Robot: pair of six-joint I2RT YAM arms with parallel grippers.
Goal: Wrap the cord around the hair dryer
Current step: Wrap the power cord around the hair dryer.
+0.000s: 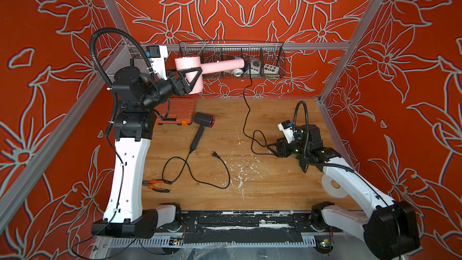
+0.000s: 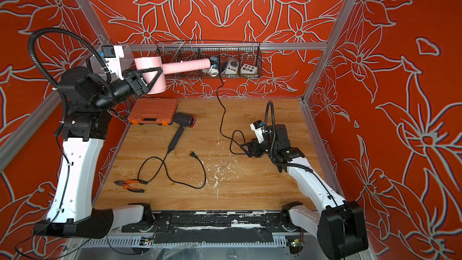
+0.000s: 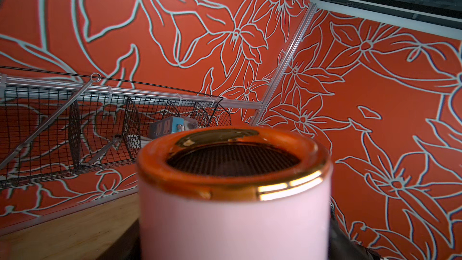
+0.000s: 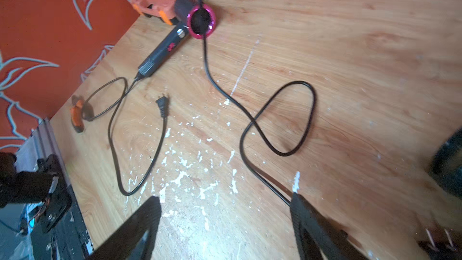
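Right gripper (image 4: 224, 199) is hovering low over the tabletop (image 1: 275, 183), fingers (image 4: 300, 211) standing wide apart and gripping nothing. The black cord (image 4: 314, 103) is running right up against one fingertip. We can't tell where its plug end is lying.

From there the cord is looping once on the wood, then climbing to the handle end of the pink hair dryer (image 1: 217, 67). Left gripper (image 1: 191, 77) is holding that dryer up in the air at the back, fingers clamped on its barrel.

We're judging the step as a regrasp of the slack. Pinching close to the loop, carrying it up and laying turns on the handle, not the barrel, should be working best. Left arm should be holding steady so the turns are staying tight.

Risk: grabbing the wrong cord. A black hair dryer (image 1: 200, 126) is lying at the back left of the tabletop with its own cord and plug (image 1: 215, 155).

The tabletop is scuffed wood with white flecks. Pliers (image 1: 156, 185) are sitting near the front, an orange tool case (image 1: 177, 111) further back. A wire basket (image 1: 282, 53) is hanging on the rear rail, and red flowered walls are closing the cell in.
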